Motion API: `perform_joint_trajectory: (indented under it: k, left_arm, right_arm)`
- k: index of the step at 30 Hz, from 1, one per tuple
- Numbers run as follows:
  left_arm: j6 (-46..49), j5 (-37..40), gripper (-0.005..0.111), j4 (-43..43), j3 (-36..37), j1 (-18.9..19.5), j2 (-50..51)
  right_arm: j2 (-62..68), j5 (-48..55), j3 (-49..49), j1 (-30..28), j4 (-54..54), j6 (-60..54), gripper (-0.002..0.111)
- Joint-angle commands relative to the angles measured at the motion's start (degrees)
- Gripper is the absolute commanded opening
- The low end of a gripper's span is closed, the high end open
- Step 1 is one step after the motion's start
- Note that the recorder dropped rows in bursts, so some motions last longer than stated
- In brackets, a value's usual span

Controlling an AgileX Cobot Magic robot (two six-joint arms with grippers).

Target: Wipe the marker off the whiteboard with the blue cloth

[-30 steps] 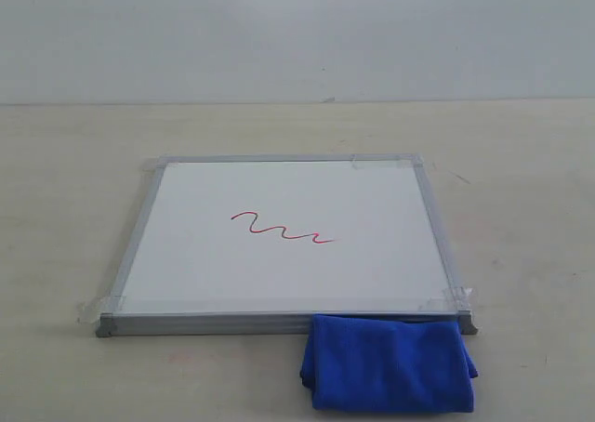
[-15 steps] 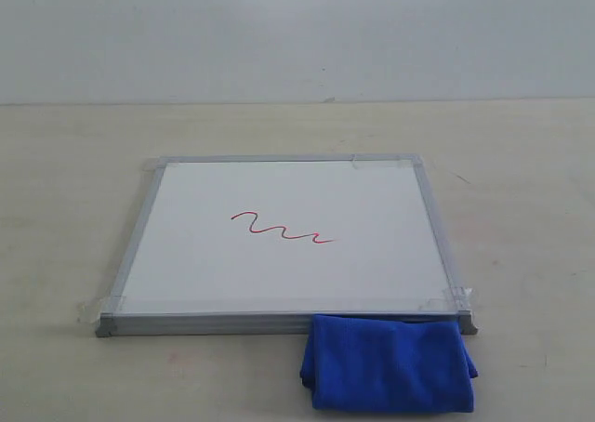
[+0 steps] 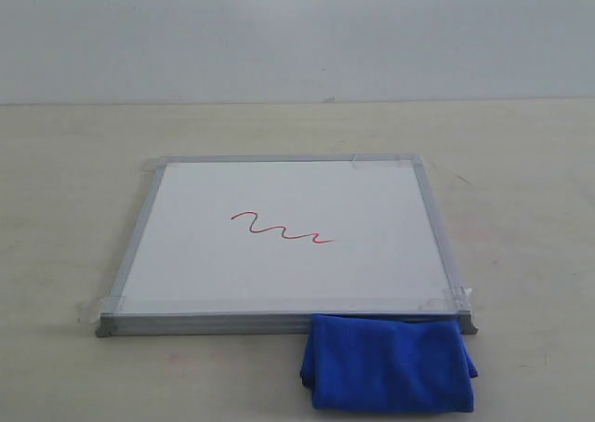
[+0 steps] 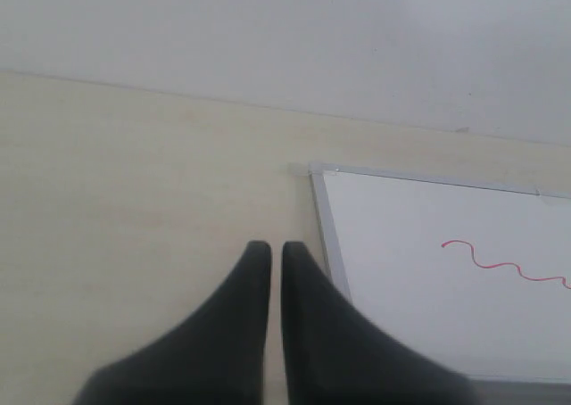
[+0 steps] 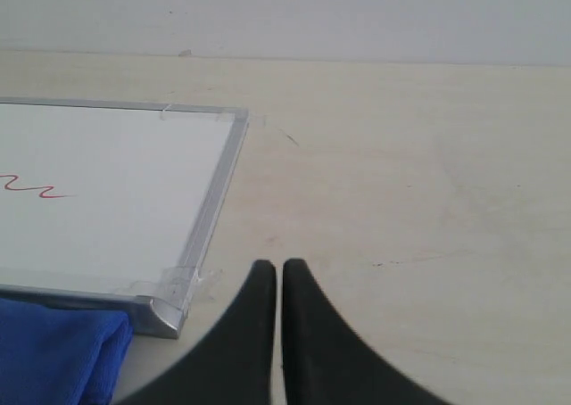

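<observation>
Left gripper (image 4: 269,249): dark jaws pressed together with only a thin slit between the tips, holding nothing. It is over bare beige surface (image 3: 56,208), just beside the left frame edge of the whiteboard (image 3: 214,273).

The whiteboard lies flat on the surface, mid-scene. It has a grey metal frame and clear tape (image 3: 100,303) at the corners. The near-left and near-right tape patches are plainly visible in the exterior view.

The marker (image 3: 281,228) is a short red wavy line near the board's centre, running left to right and dropping slightly toward the right end. Intact, no smears.

The blue cloth (image 3: 389,362) is folded and lies on the surface against the board's near edge toward the near-right corner. Its top edge touches or slightly overlaps the frame. It is well apart from the marker.

Right gripper (image 5: 272,267): jaws pressed together, narrow slit between them, empty. It is over bare surface just beside the board's near-right taped corner, with the cloth near it. No contact with the board or cloth.

A plain pale wall (image 3: 297,32) stands behind the surface.
</observation>
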Motion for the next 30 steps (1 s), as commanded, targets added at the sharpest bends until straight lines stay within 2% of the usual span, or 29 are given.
perform_joint_trajectory:
  k: [1,9,14,22,24,30]
  left_arm:
    - [0.4,0.1,0.004,0.2,0.2,0.2,-0.1]
    - [0.4,0.1,0.004,0.2,0.2,0.2,-0.1]
    - [0.4,0.1,0.004,0.2,0.2,0.2,-0.1]
    - [0.4,0.1,0.004,0.2,0.2,0.2,-0.1]
    - [0.4,0.1,0.004,0.2,0.2,0.2,-0.1]
    - [0.4,0.1,0.004,0.2,0.2,0.2,-0.1]
  right_arm:
    - [-0.3,-0.4,0.0,-0.1,-0.1,0.0,0.000]
    - [-0.3,-3.0,0.0,-0.1,-0.1,-0.4,0.000]
    - [-0.3,-8.4,0.0,-0.1,-0.1,-0.5,0.000]
    - [-0.3,-29.5,0.0,-0.1,-0.1,1.0,0.000]
    - [-0.3,-28.7,-0.8,-0.1,-0.1,1.4,0.000]
    - [4.0,-17.2,-8.9,-0.1,-0.1,0.5,0.000]
